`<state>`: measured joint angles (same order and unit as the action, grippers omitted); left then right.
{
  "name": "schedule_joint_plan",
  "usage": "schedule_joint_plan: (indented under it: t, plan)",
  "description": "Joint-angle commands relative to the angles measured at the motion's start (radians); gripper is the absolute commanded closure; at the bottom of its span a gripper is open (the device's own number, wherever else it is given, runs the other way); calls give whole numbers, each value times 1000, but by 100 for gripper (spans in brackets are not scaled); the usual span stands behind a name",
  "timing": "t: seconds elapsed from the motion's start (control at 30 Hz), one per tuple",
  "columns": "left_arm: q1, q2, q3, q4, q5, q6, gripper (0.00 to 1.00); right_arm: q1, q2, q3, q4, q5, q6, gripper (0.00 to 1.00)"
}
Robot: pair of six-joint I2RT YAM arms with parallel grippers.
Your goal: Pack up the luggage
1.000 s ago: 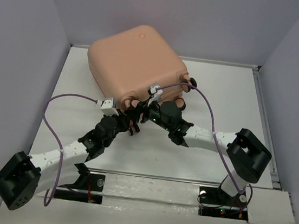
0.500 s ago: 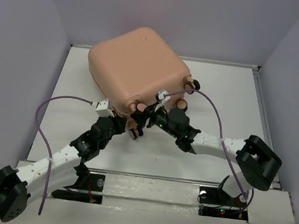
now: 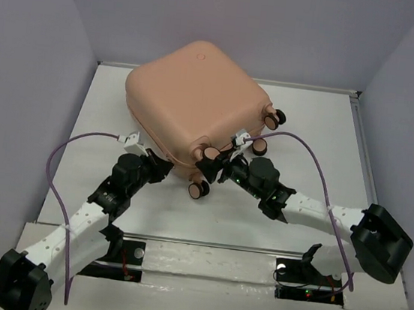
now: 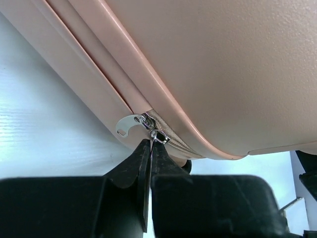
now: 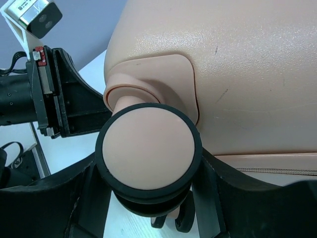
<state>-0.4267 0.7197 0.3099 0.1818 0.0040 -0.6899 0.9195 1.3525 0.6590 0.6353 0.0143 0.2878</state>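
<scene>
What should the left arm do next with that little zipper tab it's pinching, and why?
Probably slide the zipper pull a short way along the seam of the luggage. The left gripper is shut on that pull, and the right gripper clamps a caster wheel, which seems to brace the case against the tug. Which direction closes the zipper isn't clear from here.

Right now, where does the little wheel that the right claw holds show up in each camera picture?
Top external: wheel at the luggage's near edge, mid-picture, in the right gripper.
Left wrist: not visible; left gripper pinches a zipper pull.
Right wrist: fills the centre.
Shared landmark: the peach shell.
</scene>
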Motion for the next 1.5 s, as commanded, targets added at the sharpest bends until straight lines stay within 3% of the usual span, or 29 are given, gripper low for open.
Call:
schedule_joint_plan:
  t: [0.0, 0.03, 0.07, 0.13, 0.2, 0.3, 0.33, 0.47, 0.5, 0.53, 0.6, 0.67, 0.83, 1.33, 1.47]
  plan:
    - [120, -41, 70, 70, -287, 13, 77, -4, -35, 26, 72, -92, 34, 93]
    - [120, -67, 92, 65, -271, 21, 65, 10, -12, 45, 69, -94, 31, 93]
    - [120, -94, 106, 55, -256, 24, 45, 24, 31, 65, 63, -91, 18, 93]
    - [118, -176, 167, -11, -242, 38, 27, 68, 71, 131, 46, -85, -2, 93]
    - [118, -238, 222, -89, -236, 62, 17, 102, 126, 175, 32, -83, -13, 93]
    - [117, -275, 340, -175, -214, 117, 15, 180, 190, 260, 9, -47, -45, 93]
    - [117, -275, 394, -180, -205, 133, 1, 196, 201, 287, 1, -31, -56, 93]
    - [118, -247, 506, -292, -171, 193, 1, 243, 198, 298, -20, 52, -58, 93]
    - [118, -238, 518, -304, -150, 196, 1, 255, 197, 303, -35, 56, -56, 88]
    - [117, -232, 526, -320, -135, 204, 1, 265, 195, 310, -54, 62, -56, 78]
    - [118, -227, 541, -326, -87, 210, 1, 265, 195, 333, -133, 90, -59, 31]
    - [118, -230, 543, -324, -61, 217, 1, 274, 169, 330, -190, 139, -71, 0]
    - [118, -267, 509, -271, 68, 227, 1, 274, -52, 257, -272, 268, -145, 0]
    - [118, -342, 503, -223, 140, 297, 1, 274, -846, -62, -350, 748, -306, 0]
    - [117, -350, 480, -205, 129, 296, 1, 274, -917, -105, -347, 800, -315, 0]
